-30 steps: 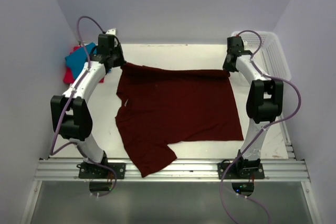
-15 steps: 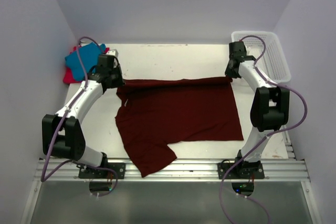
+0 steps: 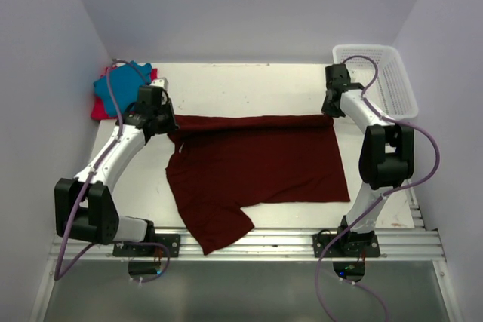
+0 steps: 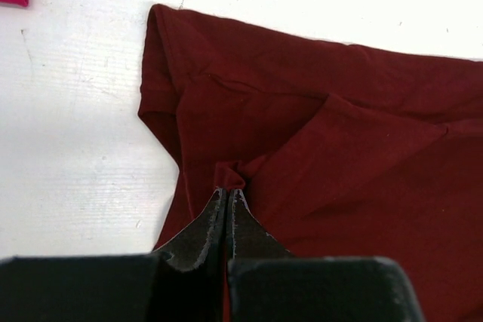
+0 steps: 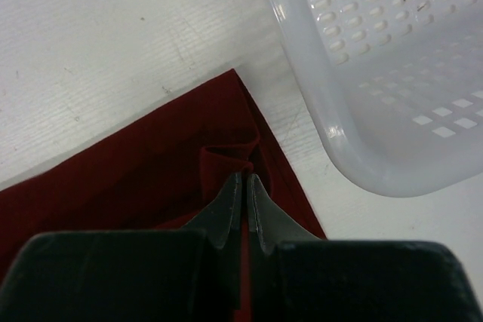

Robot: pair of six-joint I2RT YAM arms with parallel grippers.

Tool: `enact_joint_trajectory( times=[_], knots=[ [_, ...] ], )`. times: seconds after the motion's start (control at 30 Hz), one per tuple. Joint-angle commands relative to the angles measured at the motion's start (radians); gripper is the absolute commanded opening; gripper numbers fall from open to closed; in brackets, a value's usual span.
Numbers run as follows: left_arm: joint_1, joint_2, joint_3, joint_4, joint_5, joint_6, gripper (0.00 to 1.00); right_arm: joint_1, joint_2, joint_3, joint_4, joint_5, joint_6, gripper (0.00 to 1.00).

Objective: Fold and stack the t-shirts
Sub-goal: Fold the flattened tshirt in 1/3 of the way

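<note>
Dark maroon short-sleeved cloth t-shirt [image 3: 256, 164] lies spread on the white counter [image 3: 249, 84], mid-scene btwn the two arms. Its far part is doubled over toward the near side, so the far edge is a straight fold running left to right. Near-left part of the shirt reaches past the counter's near edge onto the metal rail [image 3: 294, 243].

Left gripper [image 4: 229, 195] is at the far-left end of that fold, clenched on a small pinch of maroon cloth; wrist view shows fabric puckered right at the tips. Right gripper [image 5: 245, 180] is at the far-right corner, likewise clamped on a bunched bit of the same shirt.

White plastic mesh basket [image 3: 398, 84] stands far right, just beside that corner; in the right wrist view its wall is near the cloth w/ a strip of bare counter btwn them.

Far-left corner of the counter: teal blue cloth t-shirt [image 3: 121, 81] lies on top of the bright red-pink cloth t-shirt [image 3: 98, 109], both apart from the maroon one.
</note>
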Motion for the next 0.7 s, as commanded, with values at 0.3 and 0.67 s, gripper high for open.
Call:
enact_joint_trajectory(
  times=[0.3,0.67],
  knots=[
    [-0.015,-0.08,-0.052,0.009,0.028,-0.019,0.0,0.009,-0.036,-0.044,-0.001,0.094,0.021,0.0],
    [-0.029,-0.112,-0.068,-0.006,0.049,-0.034,0.01,0.009,-0.041,-0.033,-0.03,0.108,0.03,0.08]
  ],
)
